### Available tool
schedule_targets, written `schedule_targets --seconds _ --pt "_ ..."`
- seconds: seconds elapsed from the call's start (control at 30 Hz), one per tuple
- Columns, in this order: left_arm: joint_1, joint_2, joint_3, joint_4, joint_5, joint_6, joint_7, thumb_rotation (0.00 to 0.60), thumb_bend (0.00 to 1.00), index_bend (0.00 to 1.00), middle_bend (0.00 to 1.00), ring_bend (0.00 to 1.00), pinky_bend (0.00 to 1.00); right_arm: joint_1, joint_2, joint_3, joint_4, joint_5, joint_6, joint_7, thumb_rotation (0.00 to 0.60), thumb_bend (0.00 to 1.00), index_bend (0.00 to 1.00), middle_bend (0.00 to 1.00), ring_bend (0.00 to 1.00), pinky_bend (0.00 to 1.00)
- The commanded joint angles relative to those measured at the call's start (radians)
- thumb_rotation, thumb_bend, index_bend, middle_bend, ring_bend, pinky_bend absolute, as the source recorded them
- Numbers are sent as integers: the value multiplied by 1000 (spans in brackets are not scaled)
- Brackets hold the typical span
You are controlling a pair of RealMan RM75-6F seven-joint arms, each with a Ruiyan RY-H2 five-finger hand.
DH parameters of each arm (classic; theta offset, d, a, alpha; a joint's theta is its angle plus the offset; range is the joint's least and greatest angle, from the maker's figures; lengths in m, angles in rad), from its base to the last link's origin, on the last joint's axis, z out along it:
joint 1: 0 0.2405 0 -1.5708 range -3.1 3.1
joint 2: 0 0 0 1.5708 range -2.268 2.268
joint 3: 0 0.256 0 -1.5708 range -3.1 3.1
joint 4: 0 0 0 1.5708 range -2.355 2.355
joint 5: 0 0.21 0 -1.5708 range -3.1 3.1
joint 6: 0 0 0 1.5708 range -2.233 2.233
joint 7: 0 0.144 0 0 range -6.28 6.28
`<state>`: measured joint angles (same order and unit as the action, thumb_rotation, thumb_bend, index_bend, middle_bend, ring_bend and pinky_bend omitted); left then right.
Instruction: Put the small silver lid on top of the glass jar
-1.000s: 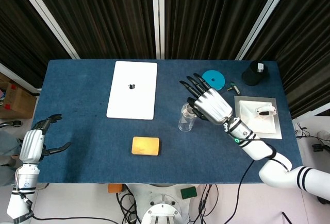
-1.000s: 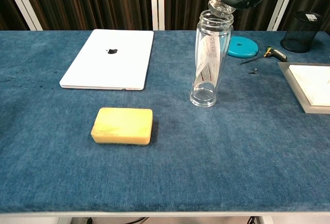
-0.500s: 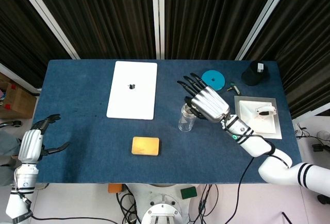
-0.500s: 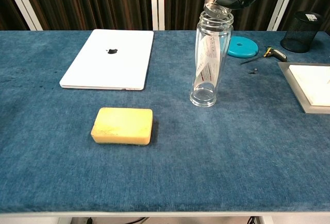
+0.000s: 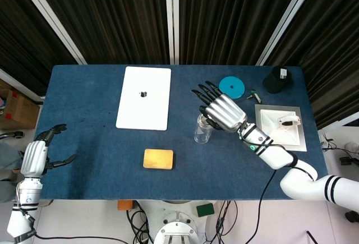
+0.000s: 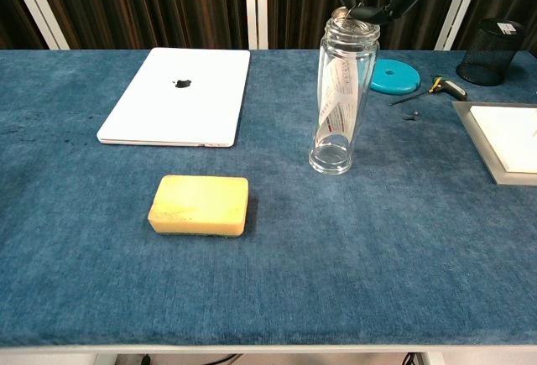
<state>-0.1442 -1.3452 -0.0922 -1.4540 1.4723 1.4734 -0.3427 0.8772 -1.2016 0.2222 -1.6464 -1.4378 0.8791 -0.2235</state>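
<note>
Blue-covered table before dark, ribbed curtains
The table wears a deep blue felt-like cloth; behind it hang black vertical-ribbed curtains crossed by pale metal frame bars. A cardboard box sits at the left edge on a pale floor, with cables trailing below the table's front

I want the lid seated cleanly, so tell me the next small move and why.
Probably lower the right hand slightly and press the lid down. In the chest view the small silver lid already sits at the mouth of the glass jar, fingers gripping its edge, but it still has to be pushed down into place.
</note>
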Motion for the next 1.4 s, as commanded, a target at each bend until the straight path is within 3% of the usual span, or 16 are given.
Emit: schedule_targets --seconds 0.03,1.1,1.4 --pt "-1 -2 2 1 1 -3 0 600 32 216 271 273 256 6 3 0 -6 9 -7 -9 600 437 679 67 0 0" --pt "-6 -8 8 5 5 -15 1 600 33 216 270 273 256 30 -7 -22 -3 65 -25 -29 600 432 675 67 0 0" --pt "-9 -4 8 2 3 -21 7 600 33 216 270 273 256 36 -11 -28 12 56 -28 -10 600 389 460 67 0 0"
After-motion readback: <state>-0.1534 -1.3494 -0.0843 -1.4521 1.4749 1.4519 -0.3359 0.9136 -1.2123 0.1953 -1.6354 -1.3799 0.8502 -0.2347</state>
